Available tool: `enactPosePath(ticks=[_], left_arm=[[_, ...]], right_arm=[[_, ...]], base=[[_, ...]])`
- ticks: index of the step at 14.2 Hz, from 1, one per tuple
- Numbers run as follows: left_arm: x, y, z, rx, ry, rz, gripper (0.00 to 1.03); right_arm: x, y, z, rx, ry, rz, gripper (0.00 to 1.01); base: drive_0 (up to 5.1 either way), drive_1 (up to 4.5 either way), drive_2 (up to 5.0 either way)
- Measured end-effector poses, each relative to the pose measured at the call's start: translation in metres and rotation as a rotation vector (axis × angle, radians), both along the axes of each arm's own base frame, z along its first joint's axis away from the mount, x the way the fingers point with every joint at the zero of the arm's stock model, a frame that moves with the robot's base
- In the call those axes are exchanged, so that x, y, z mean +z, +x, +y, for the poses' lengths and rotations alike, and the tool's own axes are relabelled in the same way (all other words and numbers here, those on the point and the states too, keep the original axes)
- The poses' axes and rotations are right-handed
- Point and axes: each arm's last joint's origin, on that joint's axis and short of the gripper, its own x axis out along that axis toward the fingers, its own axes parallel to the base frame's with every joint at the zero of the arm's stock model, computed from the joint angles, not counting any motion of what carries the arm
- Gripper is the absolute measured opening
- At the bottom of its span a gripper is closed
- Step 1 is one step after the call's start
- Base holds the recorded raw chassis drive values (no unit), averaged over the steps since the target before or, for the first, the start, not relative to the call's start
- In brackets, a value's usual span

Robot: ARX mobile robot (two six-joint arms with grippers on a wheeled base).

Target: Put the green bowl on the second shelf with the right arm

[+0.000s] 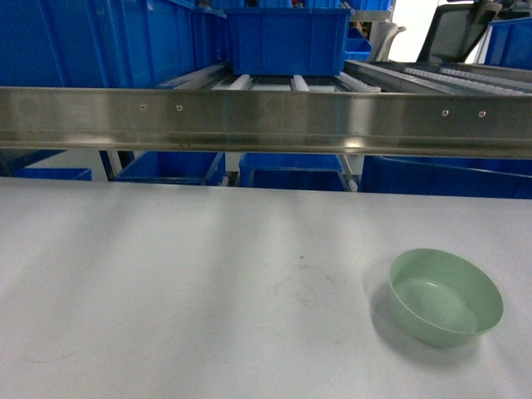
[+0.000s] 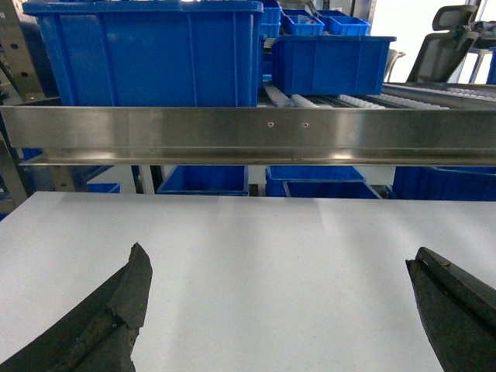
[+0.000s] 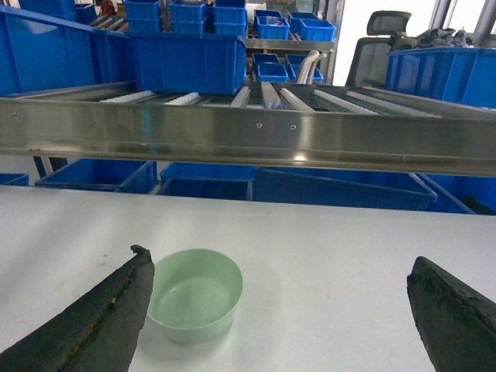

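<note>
Right gripper spread wide, empty. Green bowl upright on table, just inside left finger, apparently slightly ahead. Needs leftward shift.

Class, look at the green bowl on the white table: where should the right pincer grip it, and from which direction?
Probably the rim of the green bowl, approached from above: it sits upright, mouth open, so one finger can go inside and one outside the thin wall. The right pincer is open.

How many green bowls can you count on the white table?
1. The green bowl stands upright on the white table, toward its right side, in front of the steel rack. No others show.
</note>
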Motion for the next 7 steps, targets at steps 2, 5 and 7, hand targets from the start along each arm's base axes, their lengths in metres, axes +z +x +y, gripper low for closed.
enactPosePath(ticks=[2,5,7], left_arm=[[0.0000,0.0000,0.0000,0.000,0.000,0.000,0.98],[0.0000,0.0000,0.0000,0.000,0.000,0.000,0.98],[0.0000,0.0000,0.0000,0.000,0.000,0.000,0.98]], right_arm=[[0.0000,0.0000,0.0000,0.000,0.000,0.000,0.98],[0.0000,0.0000,0.0000,0.000,0.000,0.000,0.98],[0.0000,0.0000,0.0000,0.000,0.000,0.000,0.98]], base=[[0.0,0.00,0.0],[0.0,0.00,0.0],[0.0,0.00,0.0]])
